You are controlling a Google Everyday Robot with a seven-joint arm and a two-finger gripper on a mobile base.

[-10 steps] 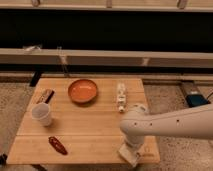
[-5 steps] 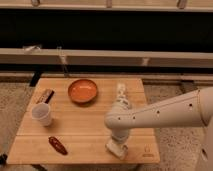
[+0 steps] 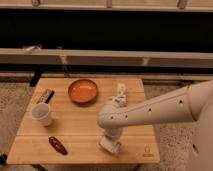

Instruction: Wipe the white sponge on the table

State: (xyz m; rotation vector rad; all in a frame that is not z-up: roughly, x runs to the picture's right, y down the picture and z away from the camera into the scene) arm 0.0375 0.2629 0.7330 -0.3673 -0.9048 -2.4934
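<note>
Front of the scene first: well nearer us than the orange bowl (image 3: 82, 91), and off to its right in the picture, the white sponge (image 3: 113, 147) shows against the tabletop (image 3: 80, 131). The tool (image 3: 111, 141) is right at it, pointing almost straight down. That reads as wiping, the sponge worked by the tool so it can be moved along the planks. Whether the tool is clenched on the sponge or only pressing on it, I cannot tell.

Nearer than the bowl on its left, a small red thing (image 3: 57, 145) lies by the front edge, well apart from the sponge. A white cup (image 3: 41, 113) stands upright a little closer to the bowl. Both look clear of the wiping lane, though I'd judge a long leftward sweep could reach them.

Level with the bowl there's a slim white bottle (image 3: 120, 93) just to its right and a dark bar (image 3: 46, 95) to its left.

Now the arm (image 3: 155, 107): it comes in from the right, slopes across above the tabletop, bends sharply nearer than the bowl, then drops almost vertically to the sponge
</note>
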